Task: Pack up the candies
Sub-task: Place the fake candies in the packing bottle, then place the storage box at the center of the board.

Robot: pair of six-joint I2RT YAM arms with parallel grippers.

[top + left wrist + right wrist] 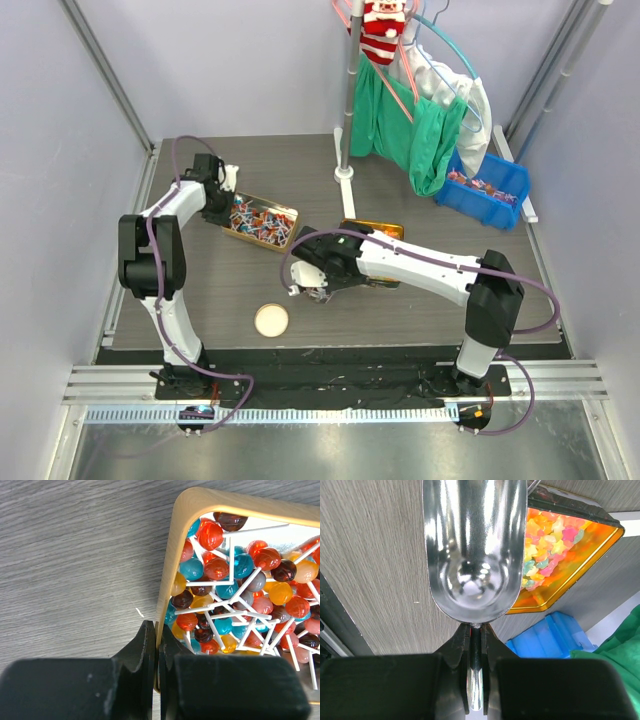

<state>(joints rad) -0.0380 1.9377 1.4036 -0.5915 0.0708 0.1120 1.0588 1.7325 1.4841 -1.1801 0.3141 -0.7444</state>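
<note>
Close to right pincer (308,283), candies (484,186)

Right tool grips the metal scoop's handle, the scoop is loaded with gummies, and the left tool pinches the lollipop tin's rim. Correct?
The scoop is empty: the right wrist view shows a bare shiny bowl, the gummies lying in the orange tin beside it. The right tool does grip its handle, and the left tool does pinch the lollipop tin's rim.

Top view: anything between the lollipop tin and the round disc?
No, bare tabletop between the lollipop tin and the round disc, seen in the top view.
</note>
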